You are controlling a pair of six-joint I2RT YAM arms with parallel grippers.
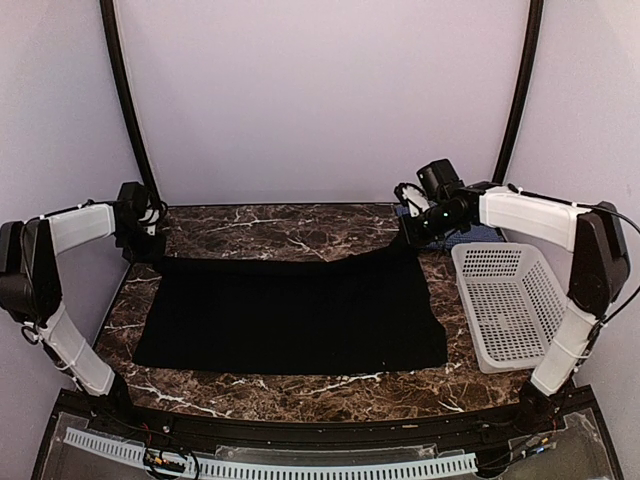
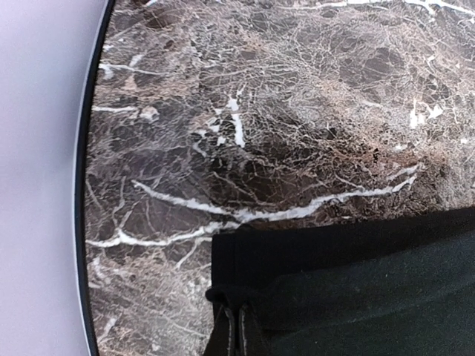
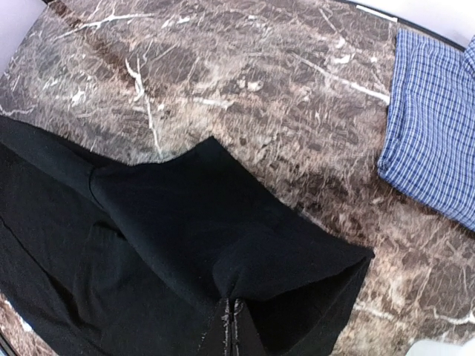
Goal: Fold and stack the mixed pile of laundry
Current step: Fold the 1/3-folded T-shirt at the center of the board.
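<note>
The black garment (image 1: 290, 310) lies spread flat across the marble table. My left gripper (image 1: 147, 250) is shut on its far left corner. The left wrist view shows the closed fingertips (image 2: 236, 320) pinching a fold of the black cloth (image 2: 356, 289). My right gripper (image 1: 413, 236) is shut on the far right corner and holds it a little above the table. In the right wrist view that gripper (image 3: 236, 322) has the black cloth (image 3: 185, 222) bunched into its tips. The blue-and-white check shirt (image 3: 438, 126) lies folded at the back right, mostly behind the right arm (image 1: 484, 236).
A white perforated basket (image 1: 510, 300) stands on the right side of the table, close to the garment's right edge. Bare marble (image 1: 280, 225) runs along the back, up to the booth's white walls. The table's front edge carries a black rail.
</note>
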